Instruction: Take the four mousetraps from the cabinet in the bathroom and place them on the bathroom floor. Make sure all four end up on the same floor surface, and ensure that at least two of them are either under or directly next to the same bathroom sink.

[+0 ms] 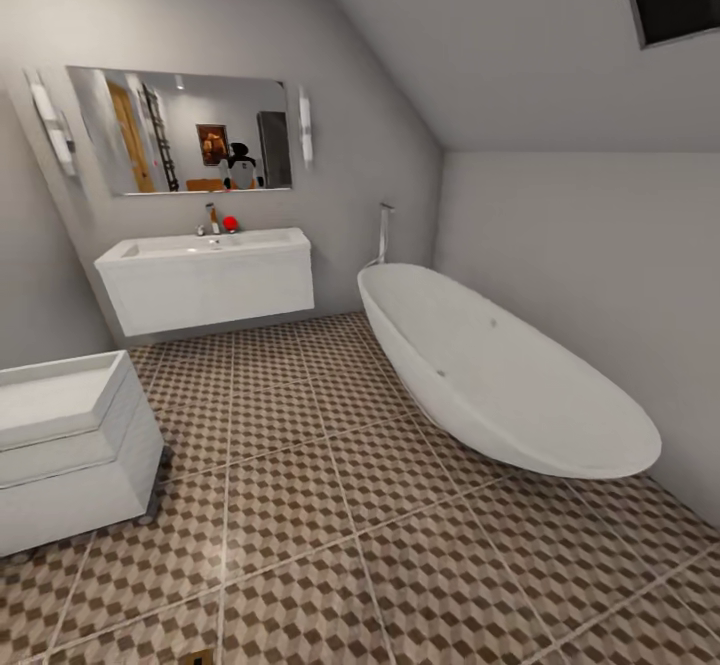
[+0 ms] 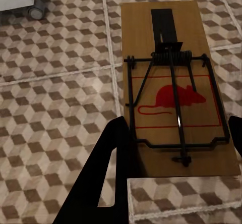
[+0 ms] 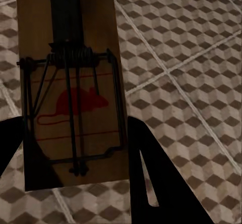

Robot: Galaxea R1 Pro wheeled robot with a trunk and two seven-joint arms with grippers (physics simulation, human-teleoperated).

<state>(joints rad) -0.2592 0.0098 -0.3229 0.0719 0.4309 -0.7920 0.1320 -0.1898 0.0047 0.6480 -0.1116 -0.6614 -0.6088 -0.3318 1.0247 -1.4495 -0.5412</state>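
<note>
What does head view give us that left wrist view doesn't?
Head view alone: the sink with its tap, the mirror above it, the bathtub, and the top of the white boxy unit.
Left wrist view alone: a mousetrap between the left gripper fingers, red mouse print facing the camera, plus a caster wheel on the tiles.
Both: the cube-patterned tiled floor.

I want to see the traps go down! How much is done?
None lies on the floor yet. Each claw grips one mousetrap: left claw its mousetrap, right claw another mousetrap. Left: put these by the sink, then place two more.
</note>
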